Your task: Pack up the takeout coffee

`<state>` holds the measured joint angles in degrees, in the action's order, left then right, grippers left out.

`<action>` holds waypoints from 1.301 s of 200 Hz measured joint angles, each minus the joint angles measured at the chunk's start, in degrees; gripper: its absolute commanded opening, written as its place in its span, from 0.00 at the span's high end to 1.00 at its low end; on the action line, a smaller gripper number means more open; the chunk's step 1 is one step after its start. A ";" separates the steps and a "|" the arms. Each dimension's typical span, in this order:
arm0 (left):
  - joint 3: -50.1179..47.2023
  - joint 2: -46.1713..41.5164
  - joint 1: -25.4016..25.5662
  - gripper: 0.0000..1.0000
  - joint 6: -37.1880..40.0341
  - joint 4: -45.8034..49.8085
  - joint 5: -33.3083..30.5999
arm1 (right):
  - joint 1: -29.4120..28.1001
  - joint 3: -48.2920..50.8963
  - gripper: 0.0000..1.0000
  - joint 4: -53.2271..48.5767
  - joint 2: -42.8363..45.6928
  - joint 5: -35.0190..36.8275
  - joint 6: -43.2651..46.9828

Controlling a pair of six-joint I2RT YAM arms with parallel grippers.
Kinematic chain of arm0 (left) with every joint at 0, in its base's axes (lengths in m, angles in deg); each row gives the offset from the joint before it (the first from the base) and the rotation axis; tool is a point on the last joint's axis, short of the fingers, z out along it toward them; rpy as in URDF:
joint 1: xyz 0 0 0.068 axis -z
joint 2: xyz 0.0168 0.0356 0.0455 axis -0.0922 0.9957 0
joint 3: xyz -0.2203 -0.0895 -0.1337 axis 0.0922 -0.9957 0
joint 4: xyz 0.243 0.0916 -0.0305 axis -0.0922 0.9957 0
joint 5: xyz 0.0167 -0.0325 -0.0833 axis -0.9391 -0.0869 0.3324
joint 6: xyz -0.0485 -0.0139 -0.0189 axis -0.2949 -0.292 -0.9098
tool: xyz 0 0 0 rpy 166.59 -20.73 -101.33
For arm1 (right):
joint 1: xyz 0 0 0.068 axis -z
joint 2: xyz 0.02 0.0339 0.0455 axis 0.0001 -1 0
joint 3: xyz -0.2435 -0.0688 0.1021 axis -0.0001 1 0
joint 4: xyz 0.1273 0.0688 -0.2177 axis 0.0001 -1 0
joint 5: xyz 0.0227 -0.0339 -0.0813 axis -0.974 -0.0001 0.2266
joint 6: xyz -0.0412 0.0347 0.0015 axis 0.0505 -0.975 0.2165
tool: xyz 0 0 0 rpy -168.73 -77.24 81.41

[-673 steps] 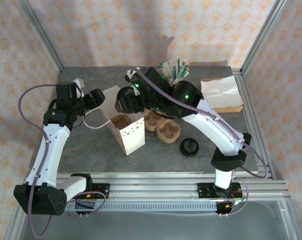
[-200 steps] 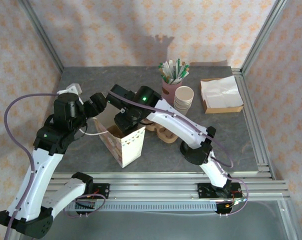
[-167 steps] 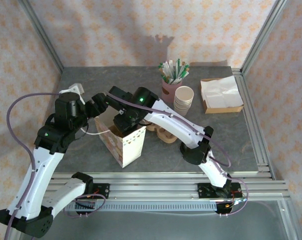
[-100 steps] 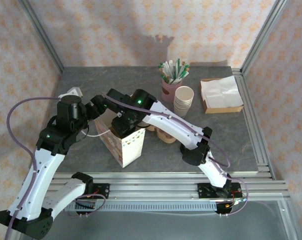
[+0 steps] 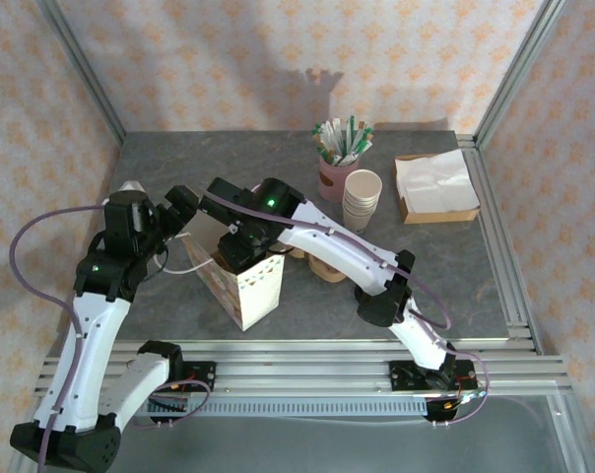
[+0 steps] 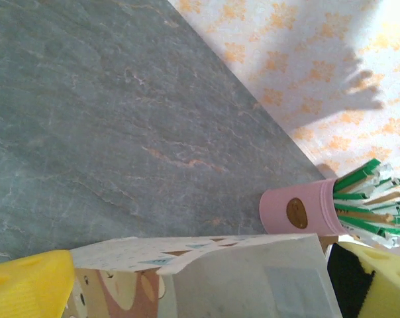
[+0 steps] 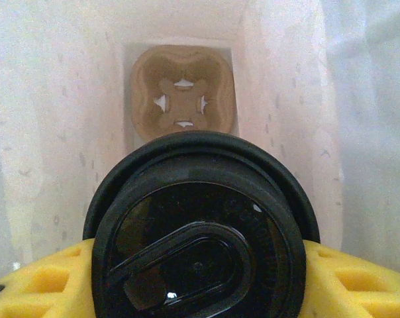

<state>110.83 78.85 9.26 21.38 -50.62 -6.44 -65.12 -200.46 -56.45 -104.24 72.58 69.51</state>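
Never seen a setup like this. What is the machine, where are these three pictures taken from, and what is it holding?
Two white robot arms are bolted at the near edge of a grey stone-look table. One picture looks down from above; the other two come from a camera on each wrist. On the table stand a white paper bag, a pink cup of green-and-white sticks, a stack of white paper cups and a cardboard tray of white napkins. The right hand grips the takeout coffee, seen by its round black plastic lid, at the bag's mouth, above a brown cardboard cup holder. The left hand is open at the bag's rim.
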 measured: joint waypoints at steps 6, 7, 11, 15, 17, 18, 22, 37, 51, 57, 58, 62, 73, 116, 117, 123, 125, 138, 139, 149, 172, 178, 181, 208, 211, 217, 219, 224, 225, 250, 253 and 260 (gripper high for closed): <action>0.17 0.00 0.00 0.00 0.00 -0.22 -0.02 | -0.09 0.00 0.49 0.00 -0.02 0.00 0.00; 0.20 0.00 -0.02 0.00 0.00 -0.20 -0.02 | -0.09 0.00 0.49 0.00 -0.02 0.00 0.00; 0.42 0.00 0.00 0.00 0.00 -0.22 -0.04 | -0.11 0.00 0.49 0.00 -0.04 0.00 0.00; 0.76 0.00 0.00 0.00 -0.02 -0.22 -0.04 | -0.15 0.00 0.49 0.02 -0.07 -0.02 0.00; 1.01 0.04 0.00 0.00 0.02 -0.22 -0.02 | -0.17 0.00 0.49 0.00 -0.07 -0.02 0.00; 1.07 0.07 0.00 0.00 0.02 -0.22 -0.04 | -0.20 0.00 0.49 0.00 -0.09 -0.02 0.00; 1.55 0.11 0.00 0.00 0.00 -0.20 -0.02 | -0.22 0.00 0.49 0.00 -0.15 -0.02 0.00; 3.89 0.48 0.00 0.00 0.02 -0.31 0.00 | -0.37 0.00 0.49 0.02 -0.20 -0.20 0.00; 5.51 0.46 0.00 0.00 0.02 -1.05 0.17 | -0.50 0.00 0.49 0.02 -0.22 -0.35 -0.02; 5.79 0.35 0.00 0.00 0.02 -1.42 0.20 | -0.55 0.00 0.49 0.02 -0.22 -0.39 0.00; 5.86 0.33 0.00 0.00 0.02 -1.49 0.20 | -0.55 0.00 0.49 0.02 -0.22 -0.39 0.00; 5.92 0.31 0.00 0.00 0.07 -1.73 0.20 | -0.57 0.00 0.49 0.02 -0.24 -0.42 0.00; 5.95 0.15 0.00 0.00 0.28 -1.92 0.15 | -0.59 0.00 0.49 0.04 -0.28 -0.44 0.00; 5.84 0.90 -0.07 0.00 1.88 -2.67 -1.75 | -0.68 0.00 0.49 0.44 -0.61 -0.85 -0.02; 5.84 0.98 -0.09 0.00 1.92 -2.67 -1.84 | -0.68 0.00 0.50 0.44 -0.61 -0.85 -0.02; 5.86 1.42 -0.24 0.00 2.08 -2.69 -2.36 | -0.74 0.00 0.49 0.42 -0.70 -0.85 -0.04; 5.86 1.60 -0.31 0.00 2.19 -2.69 -2.56 | -0.74 0.00 0.50 0.42 -0.70 -0.87 -0.04; 6.10 3.19 -1.22 0.00 2.45 -2.67 -3.41 | -0.92 0.00 0.50 0.42 -0.81 -0.96 -0.07; 6.12 3.30 -1.31 0.00 2.47 -2.67 -3.43 | -0.94 0.00 0.50 0.44 -0.83 -0.98 -0.07; 6.38 5.05 -2.47 0.01 2.80 -2.69 -3.39 | -1.11 0.00 0.50 0.44 -0.92 -1.05 -0.20; 6.91 8.52 -4.83 0.02 3.91 -2.64 -3.04 | -1.42 0.00 0.50 0.42 -1.14 -1.25 -0.20; 6.97 9.25 -5.40 0.02 4.42 -2.69 -2.54 | -1.49 0.00 0.50 0.42 -1.18 -1.29 -0.20; 7.02 9.62 -5.66 0.02 4.72 -2.69 -2.14 | -1.55 0.00 0.50 0.42 -1.20 -1.31 -0.20; 8.17 12.11 -7.37 0.02 7.91 -2.58 1.46 | -1.77 0.00 0.51 0.39 -1.25 -1.46 0.11; 8.41 12.35 -7.48 0.02 8.22 -2.58 1.84 | -1.81 0.00 0.51 0.39 -1.25 -1.46 0.17; 8.87 12.79 -7.61 0.02 9.11 -2.56 2.75 | -1.84 0.00 0.51 0.37 -1.25 -1.46 0.31; 8.96 12.90 -7.69 0.02 9.31 -2.58 2.91 | -1.84 0.00 0.51 0.37 -1.25 -1.46 0.39; 9.25 13.18 -7.82 0.02 10.03 -2.60 3.67 | -1.86 0.00 0.51 0.35 -1.25 -1.46 0.52; 9.29 13.22 -7.82 0.02 10.10 -2.58 3.80 | -1.86 0.00 0.51 0.35 -1.25 -1.46 0.55; 9.90 14.29 -7.87 0.02 13.55 -2.45 6.64 | -1.86 -0.13 0.51 -0.33 -1.25 -1.46 1.57; 9.92 14.40 -7.87 0.02 13.92 -2.43 6.95 | -1.86 -0.13 0.51 -0.44 -1.25 -1.46 1.62; 9.94 14.69 -7.87 0.03 14.69 -2.36 7.43 | -1.86 -0.15 0.51 -0.70 -1.25 -1.44 1.95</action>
<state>120.77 93.53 1.39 36.06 -52.98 0.99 -66.97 -200.61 -57.15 -105.48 71.13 71.45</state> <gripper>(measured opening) 0.976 0.607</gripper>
